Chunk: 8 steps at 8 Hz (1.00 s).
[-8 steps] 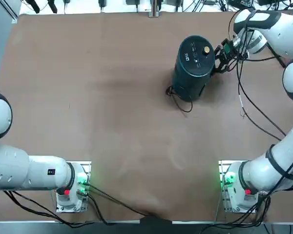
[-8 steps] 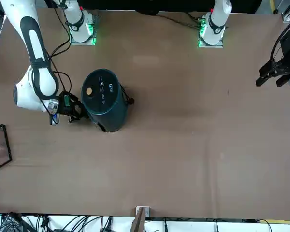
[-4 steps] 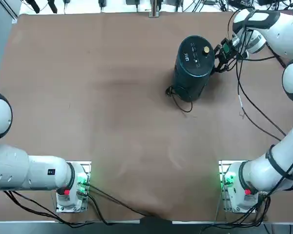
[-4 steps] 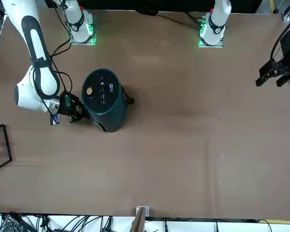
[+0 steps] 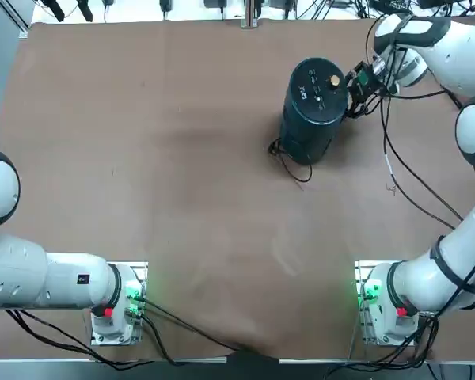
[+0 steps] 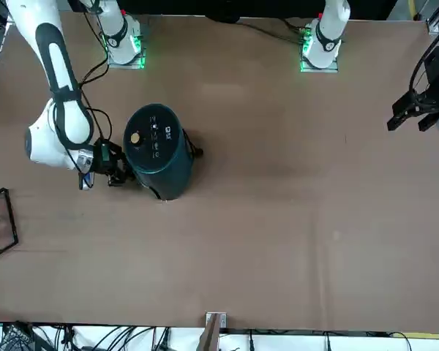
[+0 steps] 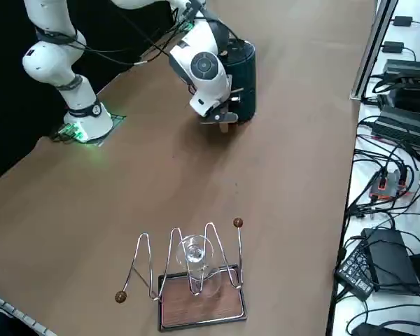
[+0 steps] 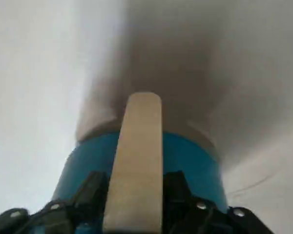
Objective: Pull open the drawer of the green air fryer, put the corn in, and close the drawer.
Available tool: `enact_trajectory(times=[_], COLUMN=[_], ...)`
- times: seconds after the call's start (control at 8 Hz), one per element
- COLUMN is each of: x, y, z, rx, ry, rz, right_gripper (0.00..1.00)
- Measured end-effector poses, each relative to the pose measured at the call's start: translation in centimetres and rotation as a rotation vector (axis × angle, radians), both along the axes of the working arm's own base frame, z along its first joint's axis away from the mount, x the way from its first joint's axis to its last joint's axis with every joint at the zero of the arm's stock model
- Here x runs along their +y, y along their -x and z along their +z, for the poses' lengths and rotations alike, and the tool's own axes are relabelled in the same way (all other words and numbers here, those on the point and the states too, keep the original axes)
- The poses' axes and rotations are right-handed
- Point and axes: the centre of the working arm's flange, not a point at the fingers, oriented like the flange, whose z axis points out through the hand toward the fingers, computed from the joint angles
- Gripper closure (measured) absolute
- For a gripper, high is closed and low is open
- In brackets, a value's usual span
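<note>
View is very close-up. The right gripper (image 8: 135,187) is at the drawer handle (image 8: 139,146), a pale beige flat bar w/ rounded end, which runs straight through the middle of the gripper and away from the camera. Black gripper parts sit just beside the bar on both sides; contact cannot be told. A few small round silver screws show on the black parts. Behind the bar is the curved wall of the green air fryer (image 8: 190,161), blue-green here, w/ a paler band at its far edge. Beyond it all is blurred: dark grey-brown in the centre, pale grey to one side. A thin dark line (image 8: 254,184), maybe a cord, crosses the blur near the fryer.
</note>
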Motion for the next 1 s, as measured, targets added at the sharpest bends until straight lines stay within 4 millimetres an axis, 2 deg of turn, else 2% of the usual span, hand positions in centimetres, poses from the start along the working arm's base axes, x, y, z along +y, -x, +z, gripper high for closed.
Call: enact_trajectory(times=[0.12, 0.25, 0.5, 0.62, 1.0], x=[0.5, 0.3, -0.7, -1.9, -6.6], y=[-0.4, -0.8, -2.3, -3.3, -5.2], z=[0.4, 0.9, 3.5, 5.8, 15.6], rx=[-0.015, -0.032, -0.083, -0.114, -0.126], ry=[0.003, 0.008, 0.052, 0.084, 0.175], rz=[0.009, 0.017, 0.066, 0.100, 0.230], right_gripper=[0.02, 0.00, 0.00, 0.00, 0.00])
